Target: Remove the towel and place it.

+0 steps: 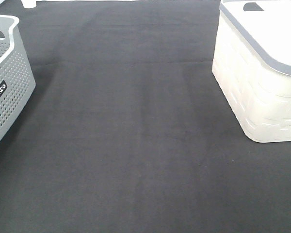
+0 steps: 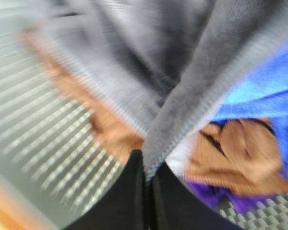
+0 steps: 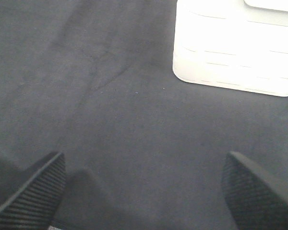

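In the left claw (image 2: 147, 165), towel (image 2: 192, 96) fold pinched, jaws together

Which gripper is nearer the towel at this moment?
Left. The left gripper is shut on a fold of the towel. The right gripper is open over the black cover, facing the white bin, with no towel in its view.

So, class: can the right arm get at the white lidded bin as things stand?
Probably yes: the right gripper is open, and only black table covering lies between it and the white lidded bin.
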Action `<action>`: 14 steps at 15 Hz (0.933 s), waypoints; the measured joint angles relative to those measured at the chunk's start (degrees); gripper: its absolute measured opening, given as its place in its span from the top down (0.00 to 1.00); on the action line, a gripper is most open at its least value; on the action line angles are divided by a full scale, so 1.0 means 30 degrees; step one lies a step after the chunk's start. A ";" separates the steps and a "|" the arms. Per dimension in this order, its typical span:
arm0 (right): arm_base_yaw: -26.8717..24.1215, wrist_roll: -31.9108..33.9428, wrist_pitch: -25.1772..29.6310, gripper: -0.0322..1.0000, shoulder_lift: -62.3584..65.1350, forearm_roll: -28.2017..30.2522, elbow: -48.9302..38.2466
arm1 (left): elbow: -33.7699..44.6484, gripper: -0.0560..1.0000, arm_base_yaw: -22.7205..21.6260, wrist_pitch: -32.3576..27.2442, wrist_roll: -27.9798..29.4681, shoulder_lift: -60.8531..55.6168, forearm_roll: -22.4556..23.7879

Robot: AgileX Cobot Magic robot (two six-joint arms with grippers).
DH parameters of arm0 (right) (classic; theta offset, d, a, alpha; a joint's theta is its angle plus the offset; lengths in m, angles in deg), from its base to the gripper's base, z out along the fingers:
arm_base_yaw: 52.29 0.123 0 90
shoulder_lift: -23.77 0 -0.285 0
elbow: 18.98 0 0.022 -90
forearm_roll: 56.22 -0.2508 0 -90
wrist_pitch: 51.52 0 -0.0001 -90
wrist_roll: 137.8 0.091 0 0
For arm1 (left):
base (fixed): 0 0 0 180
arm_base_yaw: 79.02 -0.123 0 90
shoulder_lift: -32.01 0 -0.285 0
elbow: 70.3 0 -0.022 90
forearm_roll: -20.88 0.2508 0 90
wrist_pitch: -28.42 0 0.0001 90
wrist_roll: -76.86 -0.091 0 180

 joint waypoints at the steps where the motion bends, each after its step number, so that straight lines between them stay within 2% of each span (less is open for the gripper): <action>1: 0.0000 0.0000 0.0000 0.15 0.0000 0.0000 0.0000 | -0.0745 0.95 0.0000 -0.0821 0.0095 -0.0745 -0.0420; 3: 0.0000 -0.0267 0.0000 0.15 0.0000 0.0458 0.0000 | -0.2655 0.95 0.0000 -0.2063 0.0115 -0.2998 -0.1356; 4: 0.0000 -0.0382 0.0000 0.15 0.0000 0.0516 0.0000 | -0.3228 0.95 0.0000 -0.2082 0.0115 -0.3591 -0.1719; 9: 0.0000 -0.0420 0.0000 0.15 0.0000 0.0038 0.0000 | -0.4106 0.95 0.0000 -0.2311 0.0019 -0.5405 -0.2750; 10: 0.0000 -0.0420 0.0000 0.15 0.0000 0.0000 0.0000 | -0.4106 0.95 0.0000 -0.2387 0.0019 -0.5691 -0.3323; 11: 0.0000 -0.0420 0.0000 0.15 0.0000 0.0000 0.0000 | -0.4106 0.95 0.0000 -0.2445 0.0019 -0.6150 -0.4832; 13: 0.0000 -0.0420 0.0000 0.15 0.0000 0.0000 0.0000 | -0.4106 0.95 0.0000 -0.2349 -0.0038 -0.6436 -0.6150; 14: 0.0000 -0.0420 0.0000 0.15 0.0000 0.0000 0.0000 | -0.4106 0.95 0.0000 -0.2349 -0.0038 -0.6436 -0.6150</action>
